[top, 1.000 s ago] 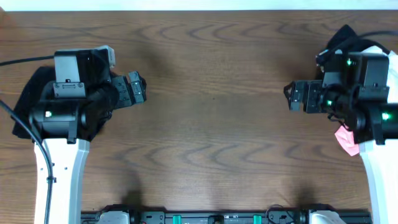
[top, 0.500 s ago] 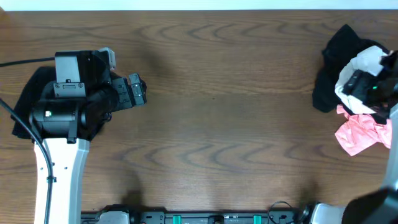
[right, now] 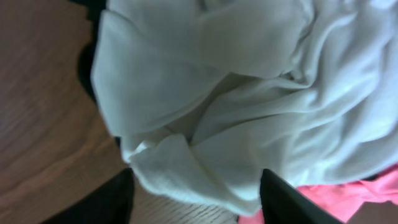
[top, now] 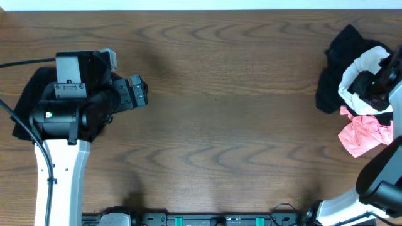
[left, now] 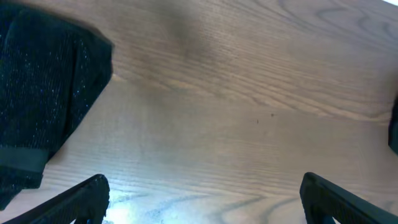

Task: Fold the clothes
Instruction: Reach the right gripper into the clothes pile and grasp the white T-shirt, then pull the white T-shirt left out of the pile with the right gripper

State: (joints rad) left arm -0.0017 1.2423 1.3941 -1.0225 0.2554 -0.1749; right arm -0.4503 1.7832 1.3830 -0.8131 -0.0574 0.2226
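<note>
While bunched at right edge of table (top: 213, 94), unfolded: white shirt (top: 367, 63) atop black garment (top: 330, 81), pink one (top: 364, 135) just beside. Down on shirt, right gripper (right: 196, 196), fingers apart either side of a white fold; pinching it or not, cannot tell. Far left, left gripper (left: 199, 205) spread wide above bare wood, beside black cloth (left: 43, 93).

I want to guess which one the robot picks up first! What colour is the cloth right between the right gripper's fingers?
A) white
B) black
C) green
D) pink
A: in the right wrist view the white garment fills the space between the fingers of the right gripper, with pink cloth only at the lower edge.
</note>
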